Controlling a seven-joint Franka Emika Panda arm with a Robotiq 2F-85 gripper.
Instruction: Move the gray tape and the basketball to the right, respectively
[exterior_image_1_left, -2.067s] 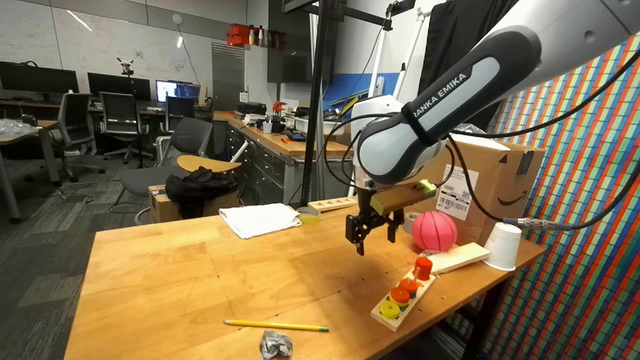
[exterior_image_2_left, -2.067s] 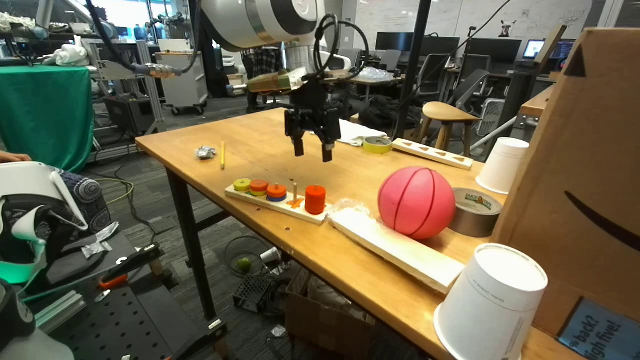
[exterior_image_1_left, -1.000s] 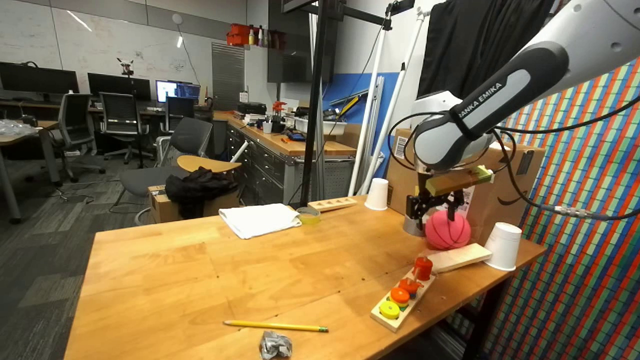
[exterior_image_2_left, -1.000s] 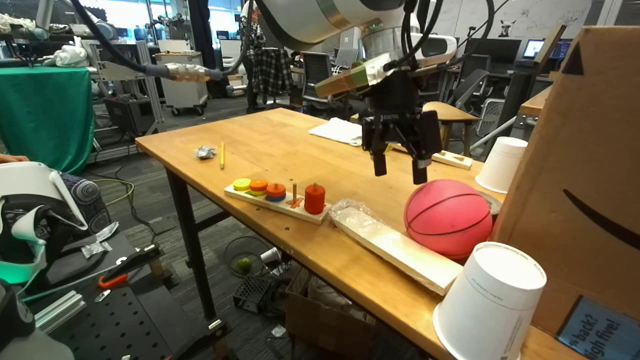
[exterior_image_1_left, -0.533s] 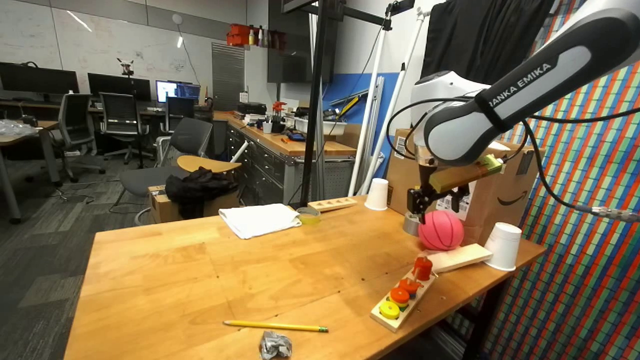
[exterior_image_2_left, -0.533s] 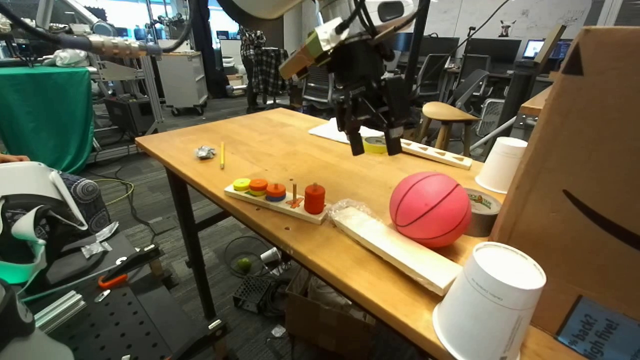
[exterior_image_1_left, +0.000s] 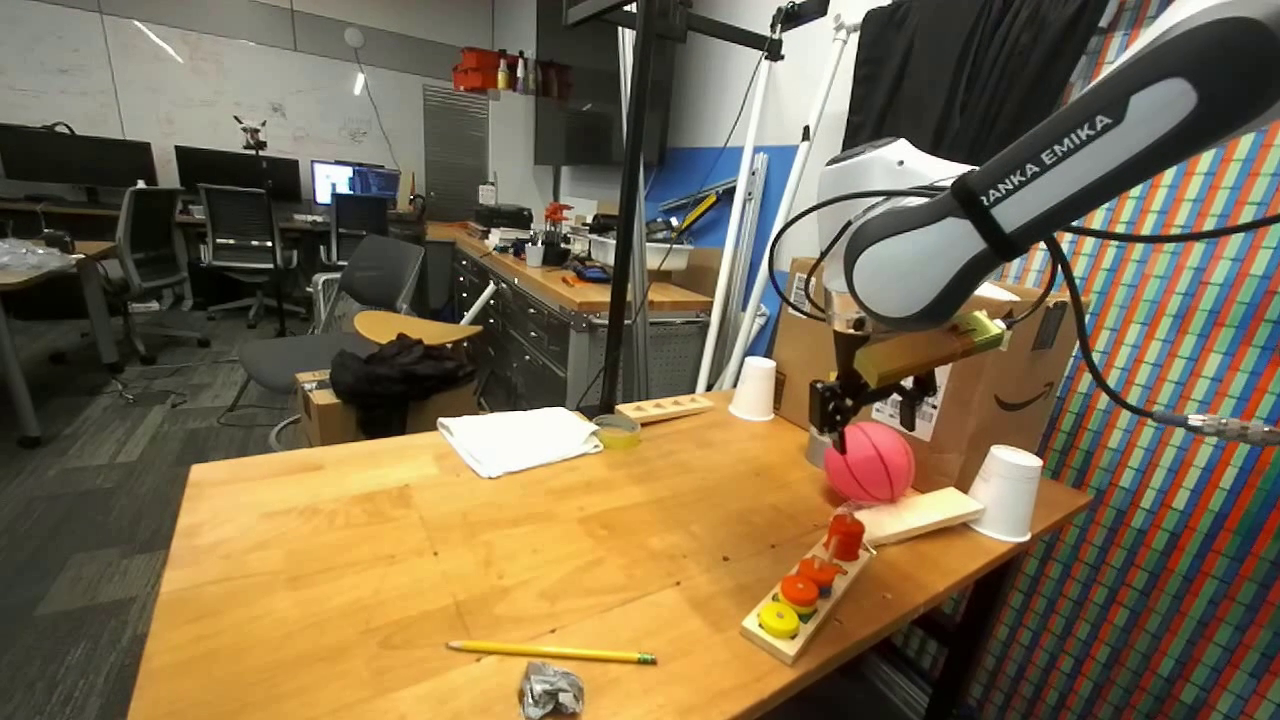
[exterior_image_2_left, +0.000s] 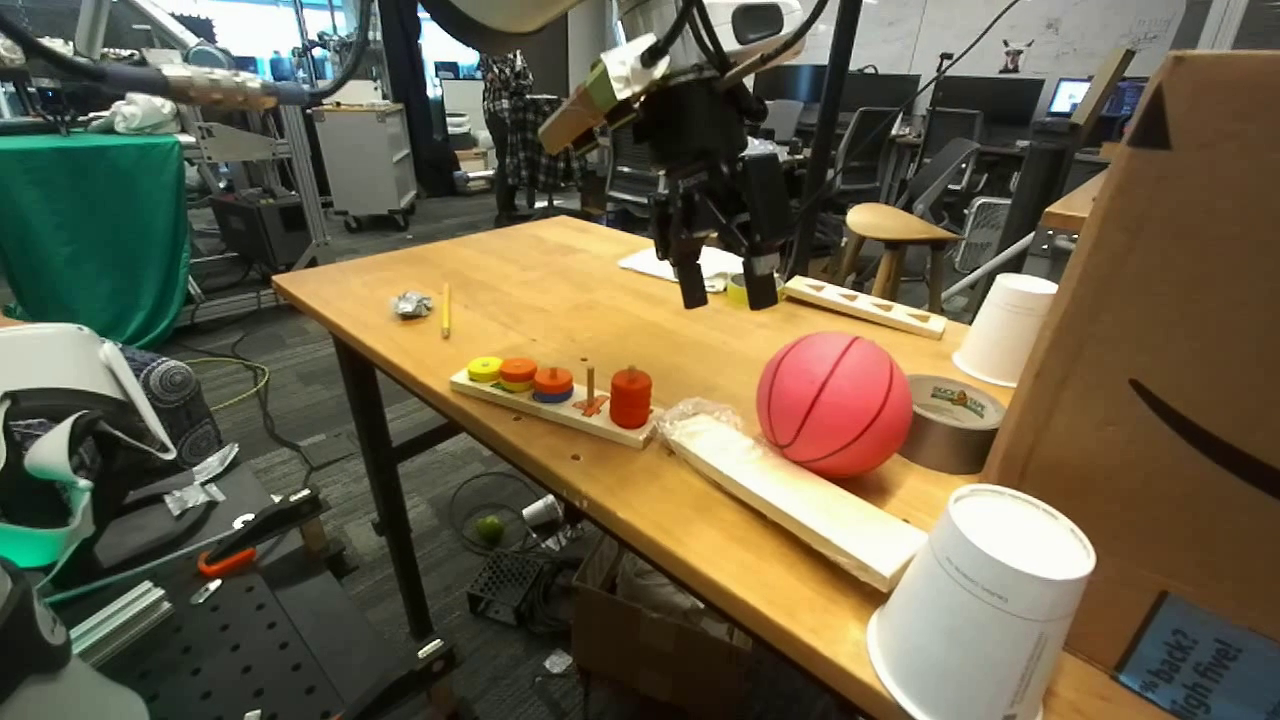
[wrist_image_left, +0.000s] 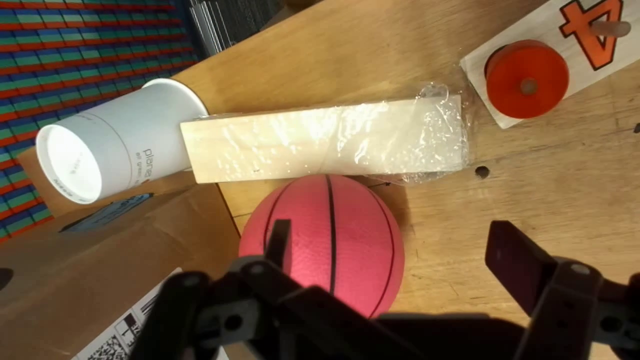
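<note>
Fingers (wrist_image_left: 517, 267) stood well apart, gripping nothing, and the tilted gripper (exterior_image_2_left: 728, 298) hung above the table (exterior_image_1_left: 420, 560), farther from the cardboard box (exterior_image_2_left: 1140, 300) than the pink basketball (exterior_image_2_left: 835, 405) was. That ball rested near the box; the gray tape (exterior_image_2_left: 948, 440) lay flat just beside the box, though whether it touched box or ball could not be told.

Judging from the task, the step in hand was probably the ball's grasp. Doing it well called for levelling the gripper first, then shifting boxward: in the wrist view the finger nearer the box overlapped the ball, while its mate stood over bare table. The ball looked nearly as wide as the gap, so a slow, straight descent with even clearance on both sides seemed wise. Squeezing at its widest girth would likely hold better than pinching the crown, which could send it rolling boxward into the tape. At the set-down, a pause before lifting away ought to let it settle.
</note>
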